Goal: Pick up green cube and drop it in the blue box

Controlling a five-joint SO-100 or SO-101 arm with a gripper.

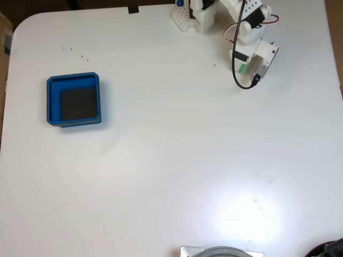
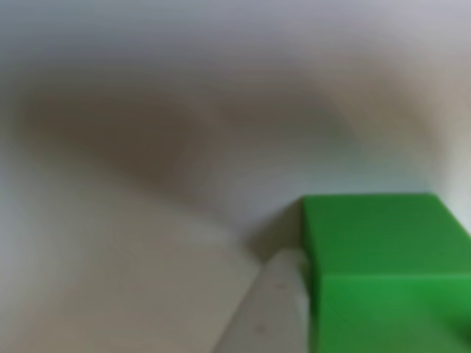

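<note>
The green cube (image 1: 242, 68) sits under the arm at the table's top right; the blue box (image 1: 74, 100) lies empty, far left.

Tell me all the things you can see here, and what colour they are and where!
Table: one, white, under everything in the fixed view.
Blue box: one, blue walls with a dark floor, on the left side of the table, nothing inside it.
Green cube: one, bright green, very close and blurry at the lower right of the other view; a small green bit shows by the arm's tip in the fixed view.
Grey round thing: one, cut off at the bottom edge of the fixed view; cannot tell what it is.
Black cable: one, looping along the arm.
Robot arm: one, white, top right of the fixed view.
Gripper finger: pale, touching the cube's left side.
</note>
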